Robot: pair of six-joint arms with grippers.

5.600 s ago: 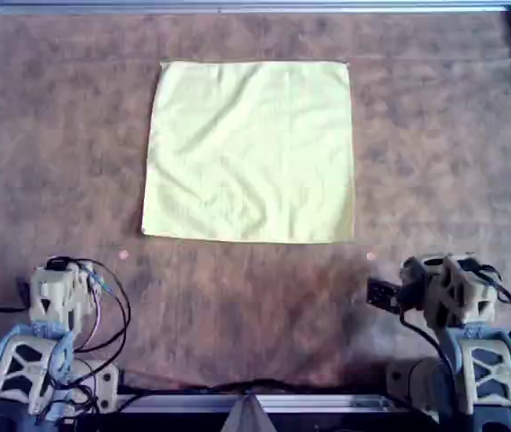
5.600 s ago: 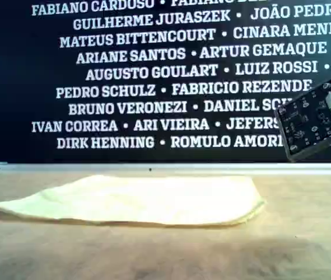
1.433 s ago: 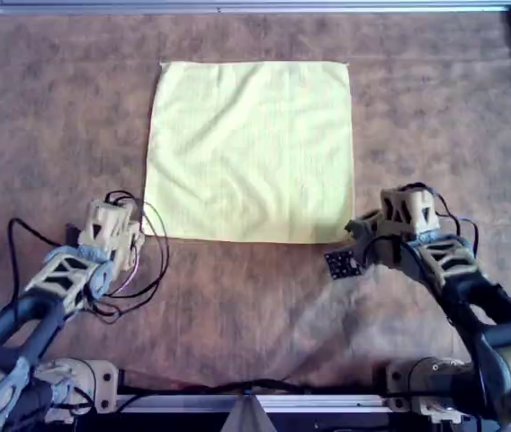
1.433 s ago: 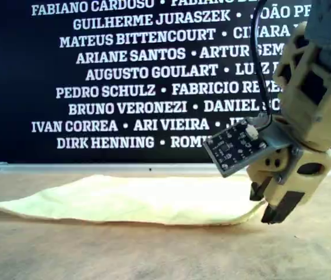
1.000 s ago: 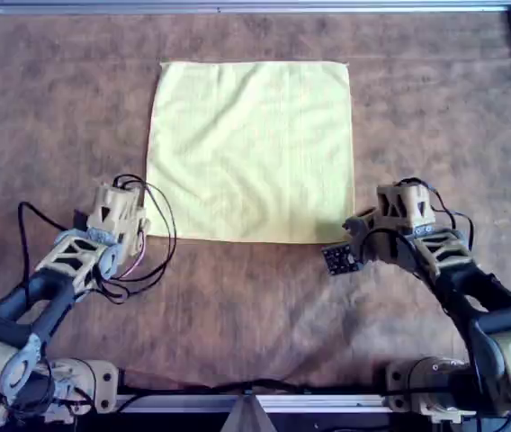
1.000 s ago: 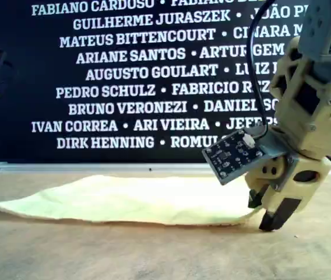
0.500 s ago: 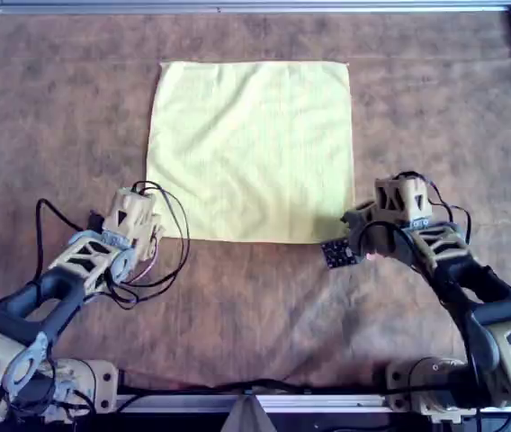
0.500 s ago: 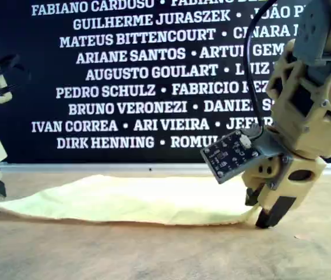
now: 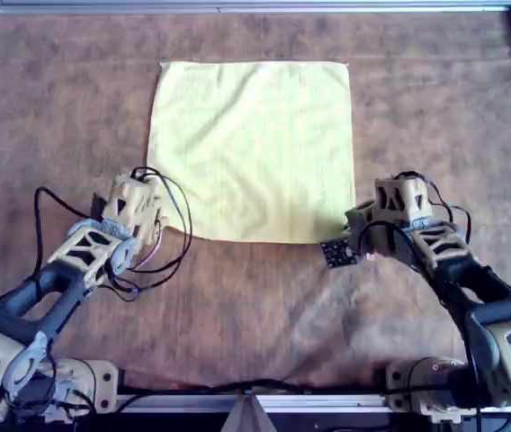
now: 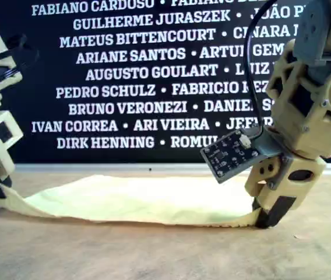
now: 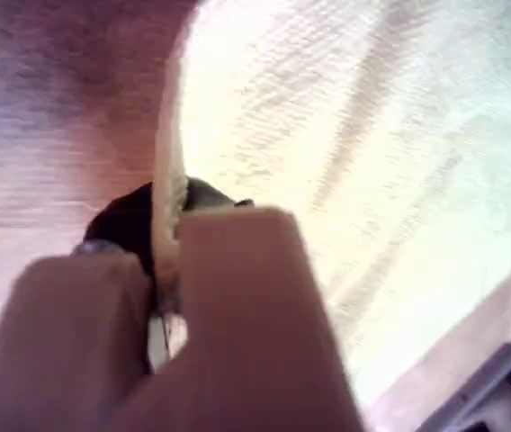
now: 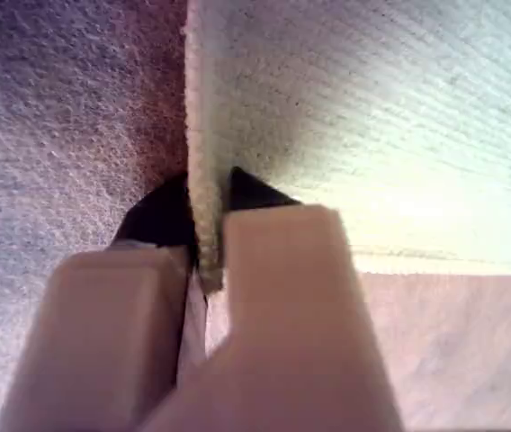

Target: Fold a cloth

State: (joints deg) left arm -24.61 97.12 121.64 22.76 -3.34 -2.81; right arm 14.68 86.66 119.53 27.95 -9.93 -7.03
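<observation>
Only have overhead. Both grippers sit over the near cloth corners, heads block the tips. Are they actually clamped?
Observer: Left gripper yes: the left wrist view shows the cloth edge pinched between its jaws.
Operator: Right one?
Observer: Right gripper too: the cloth hem runs down into its closed jaws.
Operator: Any lift yet?
Observer: In the exterior view, the pinched corner at that view's left is raised slightly off the mat; the middle lies low.
</observation>
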